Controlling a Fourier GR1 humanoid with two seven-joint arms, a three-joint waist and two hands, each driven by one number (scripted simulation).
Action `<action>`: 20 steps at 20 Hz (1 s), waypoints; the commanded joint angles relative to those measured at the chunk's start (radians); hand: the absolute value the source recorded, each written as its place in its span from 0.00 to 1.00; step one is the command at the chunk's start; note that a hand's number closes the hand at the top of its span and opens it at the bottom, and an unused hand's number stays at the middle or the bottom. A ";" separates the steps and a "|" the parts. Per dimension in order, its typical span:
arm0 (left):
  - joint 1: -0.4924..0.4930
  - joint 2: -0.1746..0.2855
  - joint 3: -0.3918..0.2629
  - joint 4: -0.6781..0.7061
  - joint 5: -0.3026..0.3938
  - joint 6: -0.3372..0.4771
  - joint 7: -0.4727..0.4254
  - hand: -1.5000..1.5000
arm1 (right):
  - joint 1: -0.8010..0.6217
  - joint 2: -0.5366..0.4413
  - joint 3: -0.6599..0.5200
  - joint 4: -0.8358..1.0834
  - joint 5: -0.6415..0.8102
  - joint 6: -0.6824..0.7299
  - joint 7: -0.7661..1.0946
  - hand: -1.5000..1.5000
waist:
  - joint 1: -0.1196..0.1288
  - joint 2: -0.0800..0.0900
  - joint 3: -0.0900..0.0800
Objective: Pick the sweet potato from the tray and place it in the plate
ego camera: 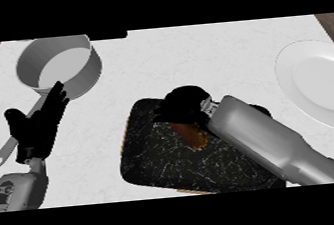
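A black speckled tray (167, 164) lies at the centre of the white counter. On it an orange-brown sweet potato (192, 134) shows only in part, beneath my right hand (184, 105), whose fingers curl down around its upper end. My grey right forearm crosses the tray from the lower right and hides its right side. A white plate (323, 83) sits at the right edge of the counter, apart from the tray. My left hand (37, 123) rests open at the left, fingers up.
A grey saucepan (58, 66) stands at the back left, its handle (7, 151) running down behind my left hand. Dark wood shows past the counter's far corners.
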 commanded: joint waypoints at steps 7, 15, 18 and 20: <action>0.031 -0.050 0.011 -0.015 -0.055 0.009 -0.013 0.50 | 0.039 0.064 -0.046 0.095 0.180 -0.087 -0.038 0.00 | 0.002 0.000 0.000; 0.014 -0.031 0.048 -0.033 -0.027 -0.049 0.032 0.50 | 0.003 0.085 -0.027 0.185 0.280 -0.033 -0.110 0.00 | 0.001 0.001 0.000; 0.048 -0.038 0.043 -0.059 -0.038 -0.041 0.042 0.50 | 0.024 0.119 0.012 0.129 0.291 0.027 -0.137 1.00 | 0.002 -0.001 0.000; 0.013 -0.041 0.051 -0.030 -0.045 -0.048 0.009 0.50 | 0.018 0.082 0.009 0.147 0.303 -0.039 -0.214 1.00 | 0.001 0.001 0.000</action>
